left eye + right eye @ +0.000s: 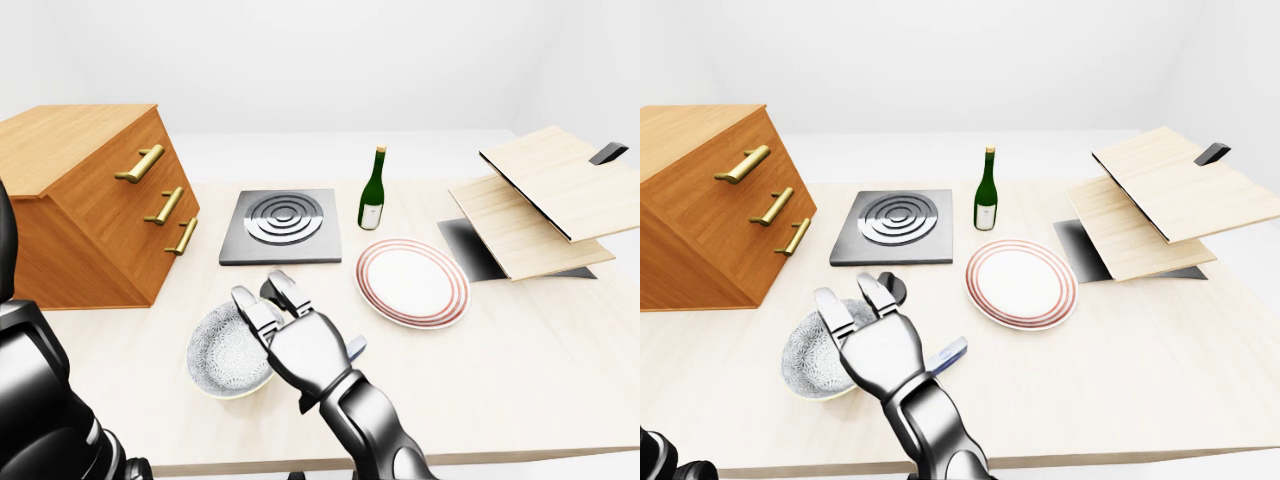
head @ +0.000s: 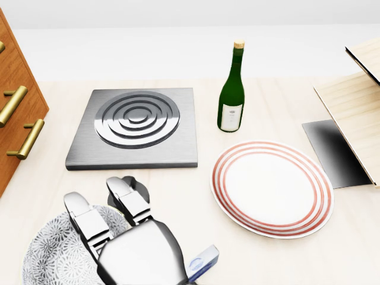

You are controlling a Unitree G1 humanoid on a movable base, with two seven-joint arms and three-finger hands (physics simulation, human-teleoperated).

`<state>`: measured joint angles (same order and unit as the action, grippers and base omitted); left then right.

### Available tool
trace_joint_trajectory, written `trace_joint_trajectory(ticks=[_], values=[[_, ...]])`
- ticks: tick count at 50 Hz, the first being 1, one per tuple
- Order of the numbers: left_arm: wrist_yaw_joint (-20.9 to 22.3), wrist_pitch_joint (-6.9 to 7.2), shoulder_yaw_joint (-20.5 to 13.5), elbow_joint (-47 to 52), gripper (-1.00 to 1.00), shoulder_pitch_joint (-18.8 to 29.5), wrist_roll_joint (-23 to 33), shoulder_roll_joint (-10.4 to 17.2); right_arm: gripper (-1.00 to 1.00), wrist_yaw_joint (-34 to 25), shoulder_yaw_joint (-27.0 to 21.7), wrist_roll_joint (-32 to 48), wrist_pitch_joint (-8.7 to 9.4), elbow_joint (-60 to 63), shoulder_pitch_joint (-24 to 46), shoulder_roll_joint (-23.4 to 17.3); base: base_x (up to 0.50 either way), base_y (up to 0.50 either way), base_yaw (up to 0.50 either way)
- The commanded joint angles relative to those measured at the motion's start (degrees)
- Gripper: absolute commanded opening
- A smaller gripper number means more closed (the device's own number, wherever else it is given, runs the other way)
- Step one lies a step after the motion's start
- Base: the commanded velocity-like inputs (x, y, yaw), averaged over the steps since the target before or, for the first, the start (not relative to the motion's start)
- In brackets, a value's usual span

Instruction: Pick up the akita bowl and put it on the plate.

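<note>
The akita bowl (image 1: 222,352) sits on the pale wooden table (image 1: 520,370) near the bottom left of the left-eye view, upright and with nothing in it. It is a round, shallow-sided bowl with a dense grey-and-white floral pattern over its inside and a cream rim. It lies well apart from the plate (image 1: 412,283), a white plate ringed with thin red bands that sits to its right and a little higher in the view. The right hand (image 1: 303,348) comes up from the bottom edge on a glossy dark-metal forearm and hangs over the bowl's right-hand rim, back of the hand toward the camera. Its fingers (image 2: 84,218) are stretched out straight and spread apart, closed on nothing, and they point up the view across the bowl. Whether they touch the rim cannot be told from these angles. A black stove knob (image 1: 898,290) peeks out just beyond the fingertips, and a small blue-and-white box (image 1: 948,352) lies on the table just beside the wrist. Higher up are a grey burner plate (image 1: 281,225) with concentric rings and a green wine bottle (image 1: 372,195) standing upright, and a wooden drawer cabinet (image 1: 90,200) stands at the left.
</note>
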<state>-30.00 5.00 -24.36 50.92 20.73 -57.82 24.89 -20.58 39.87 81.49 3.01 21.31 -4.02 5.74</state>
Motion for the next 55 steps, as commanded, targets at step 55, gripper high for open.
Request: trace_joint_trajectory(ticks=[55], values=[[0.0, 0.00, -0.9, -2.0, 1.00, 0.7, 0.2, 0.8, 1.00, 12.1, 5.1, -5.6, -1.71, -24.0, -0.9, 2.2, 0.00, 0.00, 0.00]])
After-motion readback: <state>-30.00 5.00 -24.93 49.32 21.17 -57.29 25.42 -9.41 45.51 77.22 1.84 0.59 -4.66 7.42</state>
